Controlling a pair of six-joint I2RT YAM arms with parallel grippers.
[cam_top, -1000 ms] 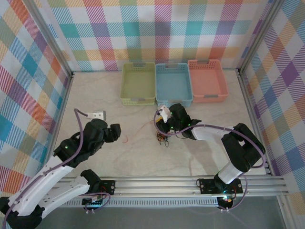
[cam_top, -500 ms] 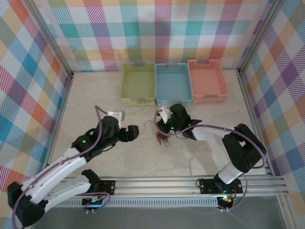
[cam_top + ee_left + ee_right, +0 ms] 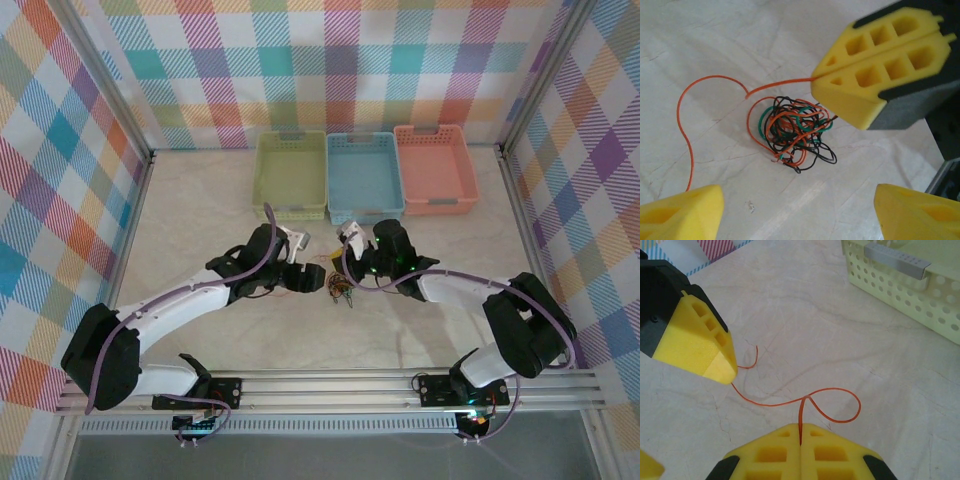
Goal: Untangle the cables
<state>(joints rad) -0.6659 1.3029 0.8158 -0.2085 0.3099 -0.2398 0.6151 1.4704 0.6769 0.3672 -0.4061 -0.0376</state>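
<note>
The cables [image 3: 792, 131] lie as a small knot of red-orange, black and green wire on the marble table; in the top view the cables [image 3: 342, 291] sit between my two grippers. One red-orange cable [image 3: 686, 125] runs out of the knot in a wide loop. My right gripper [image 3: 800, 429] is shut on that red-orange cable [image 3: 840, 390], which enters between its closed yellow fingers [image 3: 875, 80]. My left gripper [image 3: 799, 217] is open, its yellow fingertips [image 3: 682, 215] wide apart just short of the knot, with nothing between them. Seen from above, the left gripper [image 3: 318, 281] and right gripper [image 3: 347, 270] nearly meet.
Three baskets stand in a row at the back: yellow-green basket [image 3: 262, 175], blue basket [image 3: 332, 178], salmon basket [image 3: 468, 165]. The yellow-green basket's wall [image 3: 910, 285] is close ahead of the right gripper. Bare marble lies left and right of the arms.
The left arm has swung right and forward from the left side of the table up to the knot. The right gripper has closed on the red-orange cable.
</note>
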